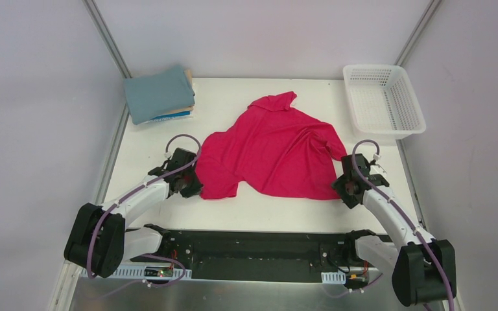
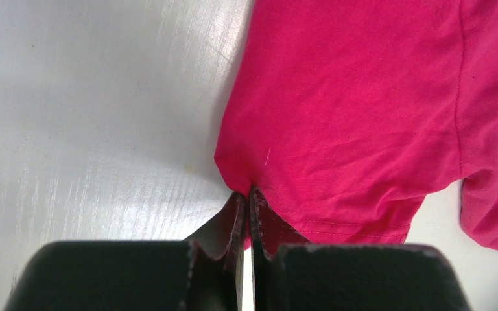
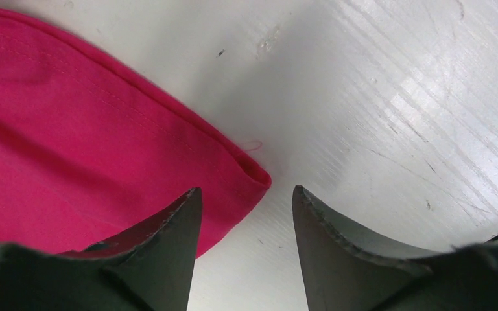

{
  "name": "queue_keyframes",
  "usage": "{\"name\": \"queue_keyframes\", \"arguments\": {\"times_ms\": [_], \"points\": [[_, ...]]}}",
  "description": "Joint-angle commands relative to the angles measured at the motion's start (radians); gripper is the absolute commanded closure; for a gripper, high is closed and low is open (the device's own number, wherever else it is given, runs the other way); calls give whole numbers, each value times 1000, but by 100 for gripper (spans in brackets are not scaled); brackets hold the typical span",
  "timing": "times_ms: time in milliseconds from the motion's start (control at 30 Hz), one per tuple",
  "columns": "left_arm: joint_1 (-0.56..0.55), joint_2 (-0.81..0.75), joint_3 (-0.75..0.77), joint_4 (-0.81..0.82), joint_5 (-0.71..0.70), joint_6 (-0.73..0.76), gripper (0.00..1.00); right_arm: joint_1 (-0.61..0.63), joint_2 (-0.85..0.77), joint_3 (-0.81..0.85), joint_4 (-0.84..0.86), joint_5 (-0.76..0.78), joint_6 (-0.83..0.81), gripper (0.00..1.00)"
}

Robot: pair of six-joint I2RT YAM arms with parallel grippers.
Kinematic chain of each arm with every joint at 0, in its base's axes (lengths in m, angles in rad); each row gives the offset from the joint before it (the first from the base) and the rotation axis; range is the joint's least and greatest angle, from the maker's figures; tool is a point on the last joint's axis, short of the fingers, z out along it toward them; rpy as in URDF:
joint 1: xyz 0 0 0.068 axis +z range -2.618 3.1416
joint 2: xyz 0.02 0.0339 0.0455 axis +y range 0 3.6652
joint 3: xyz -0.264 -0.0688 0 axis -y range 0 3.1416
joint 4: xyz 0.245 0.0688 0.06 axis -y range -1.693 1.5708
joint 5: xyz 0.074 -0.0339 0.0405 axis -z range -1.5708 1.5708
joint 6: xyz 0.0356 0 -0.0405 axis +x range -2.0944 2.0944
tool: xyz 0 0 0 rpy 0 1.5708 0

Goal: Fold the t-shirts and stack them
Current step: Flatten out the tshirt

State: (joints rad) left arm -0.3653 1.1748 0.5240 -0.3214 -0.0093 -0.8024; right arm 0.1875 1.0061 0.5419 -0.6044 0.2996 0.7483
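Crimson-pink t-shirt (image 1: 269, 152) is lying rumpled at the desk (image 1: 220, 103) centre.
Left claw (image 2: 248, 197) is pinching its seven o'clock hem; right claw (image 3: 245, 191) is gaping over the five o'clock corner. Limp, light cloth is likely needing holds at both hemmed corners.

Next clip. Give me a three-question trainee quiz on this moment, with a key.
1. True or false: the right gripper is clamped on the crimson t-shirt.
2. The folded stack lies at: A) the far left corner; B) the far right corner; C) the near edge.
3. Which gripper pinches the shirt's edge?
Key: 1 false, it stands open over a corner of the cloth. 2 A. 3 the left gripper.
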Motion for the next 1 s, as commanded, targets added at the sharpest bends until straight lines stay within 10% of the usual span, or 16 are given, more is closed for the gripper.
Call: {"name": "queue_keyframes", "arguments": {"times_ms": [0,333,633,967], "points": [[2,18,8,-15,-24,17,100,-4,9,-11,-1,16,16,44],[1,18,18,-15,-30,16,100,-5,59,-35,45,-26,25,51],[2,-2,31,-8,-56,11,100,-5,56,-45,125,0,31,100],[1,-151,303,-8,-154,106,100,-6,-238,132,254,41,-178,100]]}}
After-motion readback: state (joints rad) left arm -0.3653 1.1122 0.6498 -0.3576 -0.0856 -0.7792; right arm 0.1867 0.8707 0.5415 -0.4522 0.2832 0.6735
